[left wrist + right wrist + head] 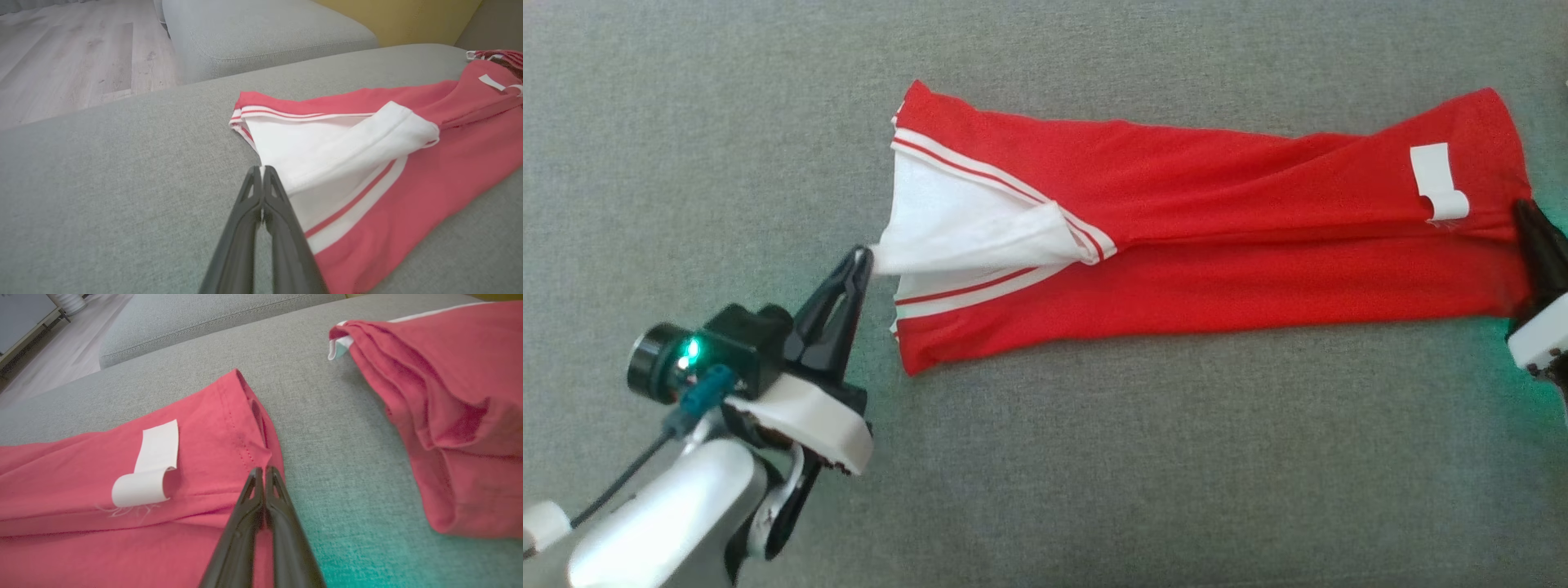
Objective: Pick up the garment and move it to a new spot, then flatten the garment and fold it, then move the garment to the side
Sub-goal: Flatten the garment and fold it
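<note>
Garment (1217,245) taut between left end effector (862,256) and right end effector (1522,209); both clamped on edges.

The garment (1258,269) is bright red, with a plain white panel at one end edged by white bands that each carry a thin red stripe, and a white label (1433,175) near the other end. The cushion (1094,457) is grey with a fine speckled weave, tinted green in patches. The left gripper (862,260) and right gripper (1523,214) are black, the floor (73,53) is pale grey-brown wood grain, and a second cloth (457,408) is red with a white edge.
</note>
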Robot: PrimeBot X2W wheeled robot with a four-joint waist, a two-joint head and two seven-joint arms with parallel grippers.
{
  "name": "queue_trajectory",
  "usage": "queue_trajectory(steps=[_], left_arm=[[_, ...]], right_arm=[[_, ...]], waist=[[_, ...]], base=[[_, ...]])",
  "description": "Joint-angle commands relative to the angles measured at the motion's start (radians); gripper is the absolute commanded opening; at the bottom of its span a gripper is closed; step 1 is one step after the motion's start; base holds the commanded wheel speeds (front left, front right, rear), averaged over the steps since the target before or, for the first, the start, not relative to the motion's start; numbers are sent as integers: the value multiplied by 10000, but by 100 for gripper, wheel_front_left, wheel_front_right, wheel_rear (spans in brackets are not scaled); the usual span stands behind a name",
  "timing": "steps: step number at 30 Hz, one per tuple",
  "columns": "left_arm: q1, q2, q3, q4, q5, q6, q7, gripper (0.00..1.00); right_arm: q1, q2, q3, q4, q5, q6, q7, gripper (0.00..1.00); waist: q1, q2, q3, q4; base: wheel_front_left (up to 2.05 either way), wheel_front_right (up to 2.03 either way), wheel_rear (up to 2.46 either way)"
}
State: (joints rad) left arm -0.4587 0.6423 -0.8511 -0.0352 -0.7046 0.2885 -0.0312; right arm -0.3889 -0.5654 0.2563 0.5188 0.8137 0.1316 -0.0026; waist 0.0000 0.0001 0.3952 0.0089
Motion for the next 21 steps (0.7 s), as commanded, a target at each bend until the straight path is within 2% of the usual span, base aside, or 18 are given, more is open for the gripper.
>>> queue_trajectory(steps=[1,2,4,5,6,7,14,21], left_arm=[[-157,289,365,-171,-28,-17,-124,0],[-121,229,315,-80,-57,-44,-120,0],[-91,53,285,105,-53,-59,-309,0],[-49,-40,268,234,-74,-68,-402,16],[-10,-137,253,368,-61,-50,-522,53],[43,-266,281,496,-42,38,-714,100],[834,-1380,402,1217,131,777,-1999,100],[1834,-2621,725,1191,1182,1519,-2297,100]], right_arm=[[161,-197,-45,-218,-105,-9,0,22],[170,-109,-103,-200,-168,-9,29,40],[194,60,-227,-179,-287,-9,70,100],[217,154,-321,-164,-344,-9,42,100],[258,238,-419,-151,-427,-9,-9,100],[324,315,-521,-140,-537,-9,-97,100],[1380,1269,-1530,-343,-965,-9,-514,100],[2450,2268,-2662,-611,-1529,-9,-245,100]], waist=[[0,-1,1,-6],[0,-1,-8,-11],[0,-1,-85,-21],[0,-1,-158,-35],[0,-1,-255,-43],[0,-1,-371,-46],[0,-1,-1484,-16],[0,-1,-2225,483]], base=[[0,0,0],[0,0,0],[0,0,0],[0,0,0],[0,0,0],[0,0,0],[0,0,0],[0,0,0]])
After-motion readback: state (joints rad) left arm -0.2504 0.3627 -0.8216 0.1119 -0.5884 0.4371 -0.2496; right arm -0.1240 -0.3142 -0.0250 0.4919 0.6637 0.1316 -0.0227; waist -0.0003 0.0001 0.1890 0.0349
